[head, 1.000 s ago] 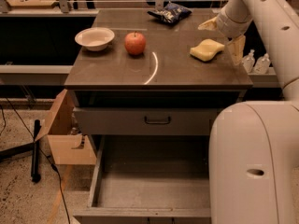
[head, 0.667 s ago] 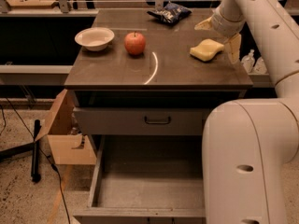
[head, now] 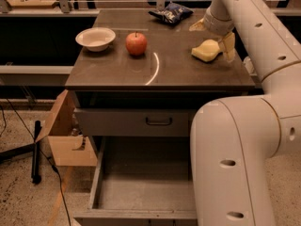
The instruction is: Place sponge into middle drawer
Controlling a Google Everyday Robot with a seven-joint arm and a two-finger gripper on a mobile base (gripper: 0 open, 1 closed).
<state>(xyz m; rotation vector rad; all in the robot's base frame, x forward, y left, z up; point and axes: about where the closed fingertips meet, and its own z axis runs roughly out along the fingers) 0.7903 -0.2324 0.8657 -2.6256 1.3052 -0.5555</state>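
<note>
The pale yellow sponge (head: 206, 51) lay on the tabletop (head: 117, 72) at the upper right of the frame. The open middle drawer (head: 141, 185) sat at bottom centre. My fingers (head: 229, 45) were spread, straddling the sponge and gripping nothing. I judged they should sink lower, then close across its narrow waist. My arm curved in from the right edge, wrist angled downward.

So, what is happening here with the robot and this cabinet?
The robot's gripper is over the right side of the counter, fingers open around the sponge, which lies there, not yet lifted. The middle drawer below stands pulled out, without the sponge in it. An apple, a bowl and a snack bag sit on the counter.
</note>
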